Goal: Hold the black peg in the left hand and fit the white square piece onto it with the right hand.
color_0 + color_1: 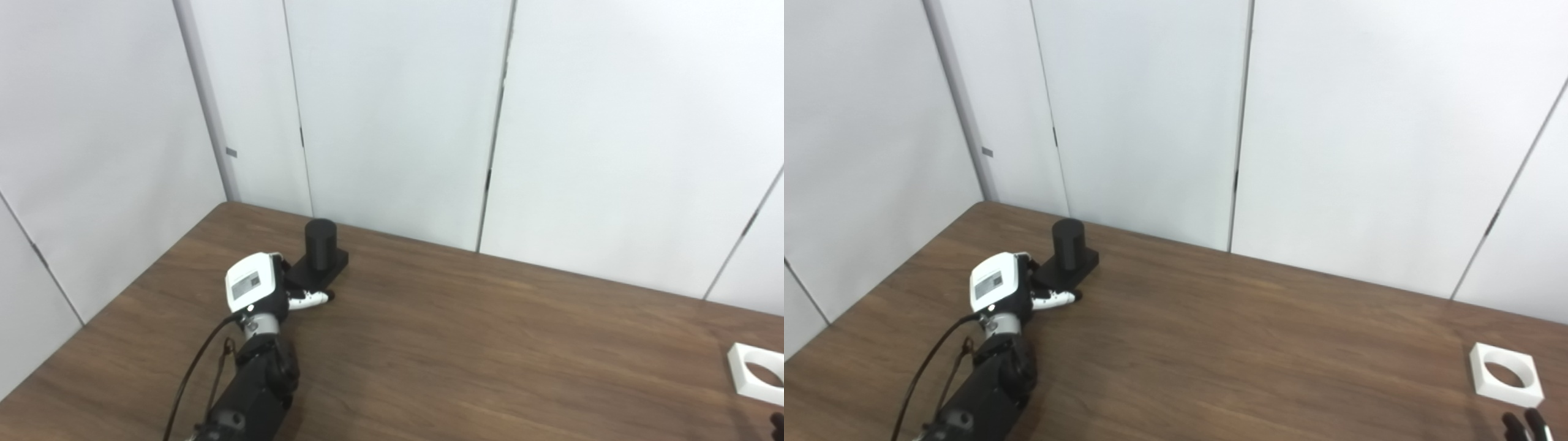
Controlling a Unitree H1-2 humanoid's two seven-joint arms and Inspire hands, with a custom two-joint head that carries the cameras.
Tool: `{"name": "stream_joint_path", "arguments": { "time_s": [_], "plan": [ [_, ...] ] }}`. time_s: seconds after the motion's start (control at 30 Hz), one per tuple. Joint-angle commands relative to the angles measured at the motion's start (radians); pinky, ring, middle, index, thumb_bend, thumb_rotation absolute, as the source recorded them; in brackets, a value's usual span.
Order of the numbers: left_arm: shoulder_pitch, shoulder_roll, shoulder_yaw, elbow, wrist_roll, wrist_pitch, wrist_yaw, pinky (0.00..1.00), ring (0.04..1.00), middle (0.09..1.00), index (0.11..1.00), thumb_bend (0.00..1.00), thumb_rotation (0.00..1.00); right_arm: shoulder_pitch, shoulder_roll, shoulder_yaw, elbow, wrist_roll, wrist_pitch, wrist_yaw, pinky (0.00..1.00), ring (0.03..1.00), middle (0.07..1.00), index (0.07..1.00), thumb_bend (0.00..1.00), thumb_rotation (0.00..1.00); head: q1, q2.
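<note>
White wall panels back a brown wood-grain table point(1213, 343). At the black cylindrical peg on its square base point(320, 251), the left hand point(263, 288) is placed, grasp unconfirmed. The white square piece with round hole point(1505, 374) lies far right of the peg, ungrasped; only the right hand's fingertips point(1528, 425) are seen just beside it, hand open. Fitting remains.

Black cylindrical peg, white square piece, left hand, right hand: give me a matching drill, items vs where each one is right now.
Items:
1. black cylindrical peg on its black base
2. white square piece with a round hole
3. left hand
4. right hand

Places:
A. only fingertips showing, bottom right corner
B. flat on the wooden table, far right
C. upright near the table's far left corner
D. at the near edge of the peg's base

Pairs: 1-C, 2-B, 3-D, 4-A
</note>
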State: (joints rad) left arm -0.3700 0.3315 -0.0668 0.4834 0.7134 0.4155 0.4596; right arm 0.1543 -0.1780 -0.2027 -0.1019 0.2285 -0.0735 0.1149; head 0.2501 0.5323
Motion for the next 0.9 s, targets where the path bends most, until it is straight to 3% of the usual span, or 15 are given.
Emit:
{"name": "stream_joint_path", "arguments": {
  "time_s": [0.0,0.3,0.57,0.87],
  "plan": [
    [-0.005,0.005,-0.013,-0.056,-0.003,-0.007,-0.015,0.72,0.765,0.722,0.484,0.51,0.05,0.03,0.02,0.012,0.029,0.002,-0.019,0.003,1.0,1.0,0.969,1.0,0.69,0.95,-0.003,0.003],
    [0.07,-0.003,-0.044,-0.235,-0.014,-0.005,-0.115,0.67,0.741,0.729,0.485,0.51,0.06,0.033,0.021,0.019,0.02,-0.007,-0.028,0.003,1.0,1.0,0.987,1.0,0.65,0.96,-0.031,0.019],
    [0.146,-0.018,-0.069,-0.385,-0.033,-0.044,-0.202,0.66,0.756,0.738,0.487,0.51,0.06,0.043,0.028,0.033,-0.032,-0.029,-0.004,-0.013,1.0,1.0,0.991,1.0,0.56,0.99,-0.071,0.042],
    [0.237,-0.021,-0.149,-0.543,-0.051,-0.088,-0.35,0.65,0.773,0.763,0.49,0.5,0.06,0.05,0.039,0.05,-0.096,-0.063,0.051,-0.031,1.0,1.0,0.995,1.0,0.49,1.0,-0.112,0.068]
  ]
}}
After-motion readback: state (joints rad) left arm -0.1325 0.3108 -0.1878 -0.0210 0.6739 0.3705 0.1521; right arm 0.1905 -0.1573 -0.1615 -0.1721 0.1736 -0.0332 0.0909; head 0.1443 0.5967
